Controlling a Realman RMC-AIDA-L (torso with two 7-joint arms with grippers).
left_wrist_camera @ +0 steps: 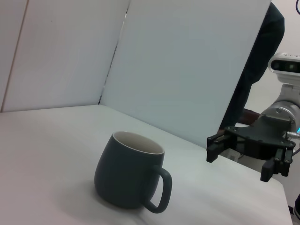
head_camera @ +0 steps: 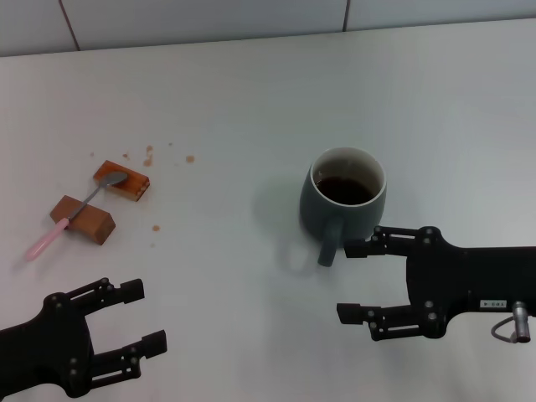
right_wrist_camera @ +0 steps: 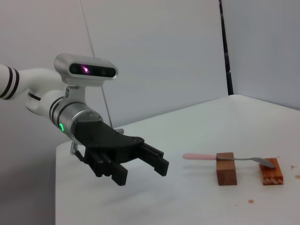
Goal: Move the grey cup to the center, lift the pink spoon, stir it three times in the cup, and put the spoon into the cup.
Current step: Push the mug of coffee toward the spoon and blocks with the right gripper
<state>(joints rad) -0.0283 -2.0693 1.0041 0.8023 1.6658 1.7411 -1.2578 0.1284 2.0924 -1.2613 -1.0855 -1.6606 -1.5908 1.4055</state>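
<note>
On the white table (head_camera: 251,100), seen from the head camera, the grey cup (head_camera: 342,201) stands upright with dark liquid inside and its handle turned toward the robot. The right gripper (head_camera: 356,280) is just beside this handle, with its fingers spread wide; the upper finger (head_camera: 373,245) is very near the handle, but I cannot tell if it touches. It holds nothing. A small label on the right gripper is not readable. Well to the left of the cup, the pink spoon (head_camera: 71,213) lies across two brown blocks (head_camera: 122,181), its bowl on the farther block. The left gripper (head_camera: 142,316) is near the table edge, open and empty.

From the left wrist camera, the cup (left_wrist_camera: 129,171) stands with the open right gripper (left_wrist_camera: 239,159) beside it.

From the right wrist camera, the left gripper (right_wrist_camera: 143,164) hangs open over the table, and the spoon (right_wrist_camera: 201,156) rests on the blocks (right_wrist_camera: 226,174) beyond it.
</note>
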